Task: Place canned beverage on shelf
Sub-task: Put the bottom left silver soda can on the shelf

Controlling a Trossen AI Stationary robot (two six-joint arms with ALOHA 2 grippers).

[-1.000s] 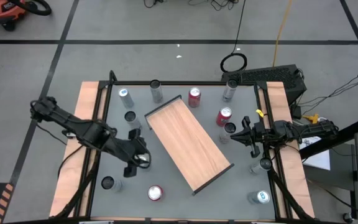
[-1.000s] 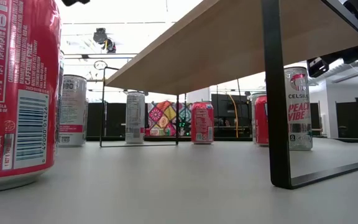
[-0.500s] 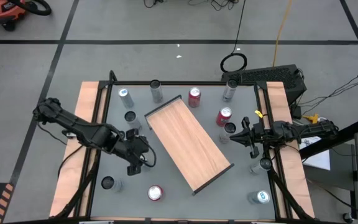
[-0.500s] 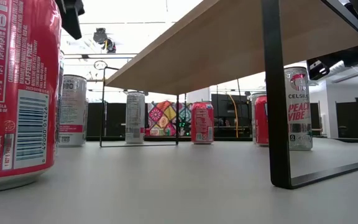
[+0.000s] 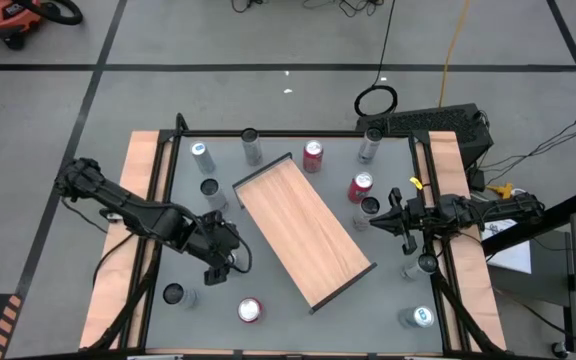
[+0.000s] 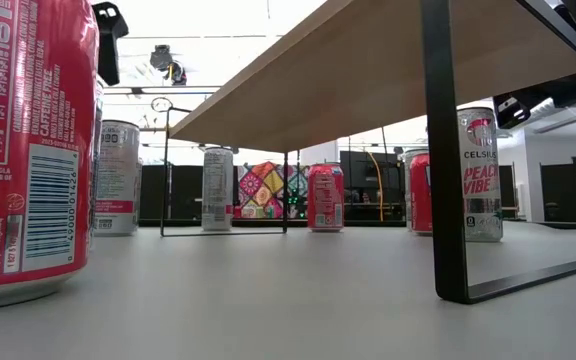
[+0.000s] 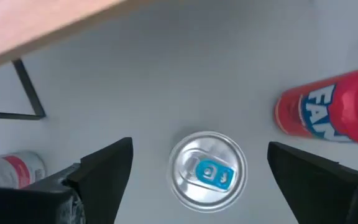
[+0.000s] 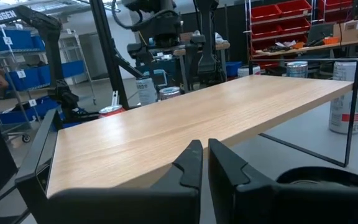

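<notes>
The canned beverage nearest my left gripper is a silver-topped can with a blue tab (image 7: pixel 207 168), standing upright on the grey table. My left gripper (image 5: pixel 224 260) hangs open above it, pointing steeply down. One dark finger (image 7: pixel 98 168) stands on each side of the can, clear of it. One of these fingers (image 6: pixel 108 40) shows in the low view behind a red can. The shelf (image 5: pixel 303 230) is a light-brown board on thin black legs in the table's middle. My right gripper (image 8: pixel 204 163) waits shut and level at the table's right edge (image 5: pixel 388 222).
Other cans stand around the shelf: red ones (image 5: pixel 249 310), (image 5: pixel 313 156), (image 5: pixel 360 187), and silver ones (image 5: pixel 201 155), (image 5: pixel 251 145), (image 5: pixel 209 190), (image 5: pixel 174 295), (image 5: pixel 421 317). Pale wood strips (image 5: pixel 133 230) run along the table's left and right sides.
My left gripper has come down toward the silver can and tipped more steeply downward, its fingers spreading wider. One finger has dropped into the top of the low view. The cans and the shelf have stayed where they were.
</notes>
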